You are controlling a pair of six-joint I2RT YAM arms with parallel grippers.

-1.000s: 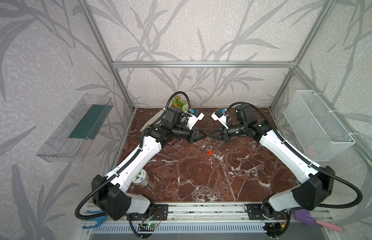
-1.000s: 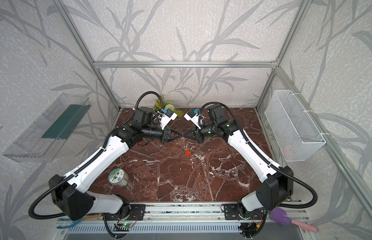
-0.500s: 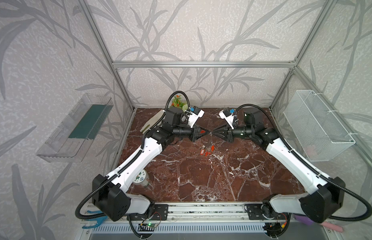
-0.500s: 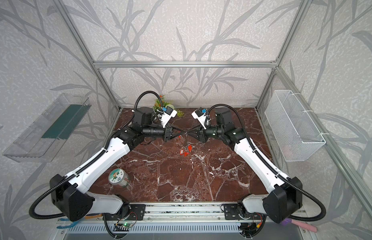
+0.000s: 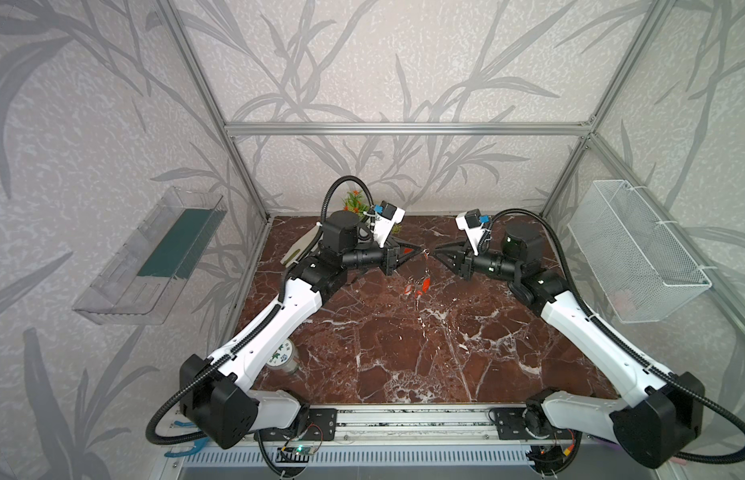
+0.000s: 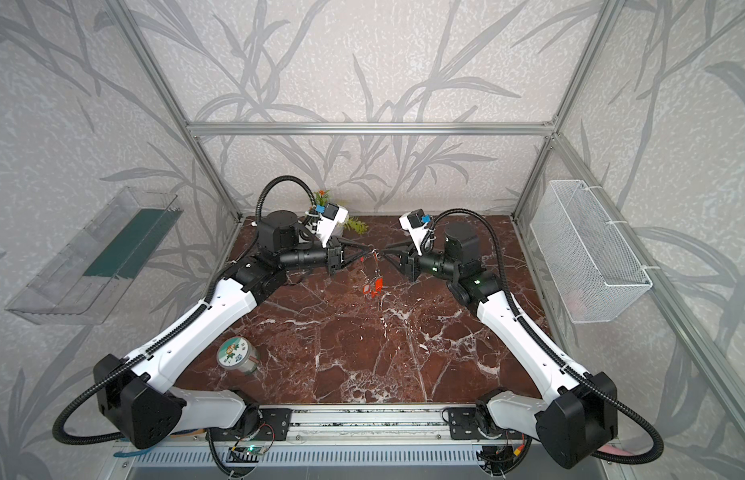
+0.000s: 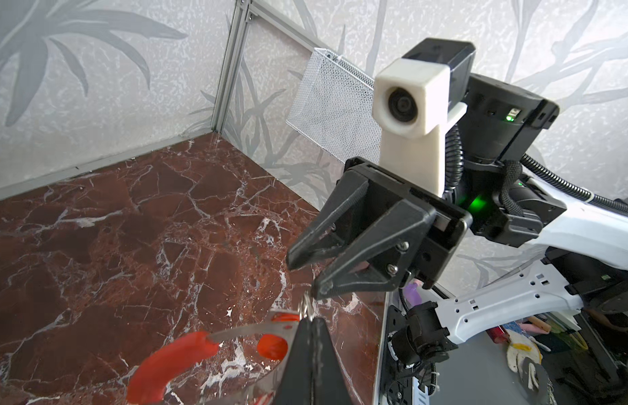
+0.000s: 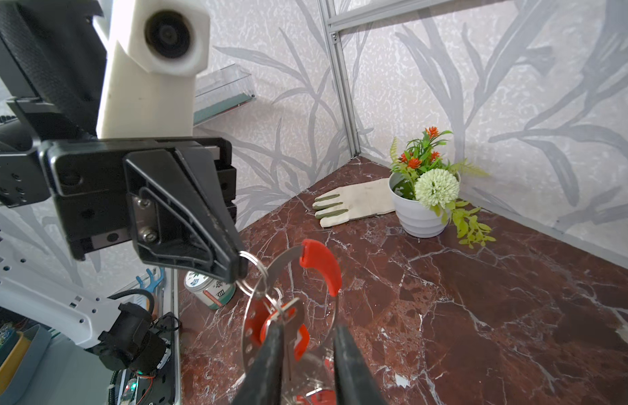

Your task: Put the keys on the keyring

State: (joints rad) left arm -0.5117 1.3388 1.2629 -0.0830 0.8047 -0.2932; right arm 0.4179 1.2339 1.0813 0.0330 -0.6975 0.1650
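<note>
1. Left gripper point(image 8: 236, 268) is clenched on the keyring point(image 8: 319, 263), pinched at a small split ring.
2. Right gripper point(image 7: 307, 275) is released: jaws apart, nothing held, tips just beside the hoop.
3. One keyring is seen between the two grippers, at upper middle in both top views.
4. Keys point(image 5: 425, 286): at least two red tags counted on the hoop; full count cannot be told.
5. Table point(image 5: 404, 357): middle and lower area bare. One jar point(image 6: 235, 359) at lower left; one glove point(image 8: 354, 203) and one flower pot point(image 8: 417, 214) in the upper-left corner.
</note>
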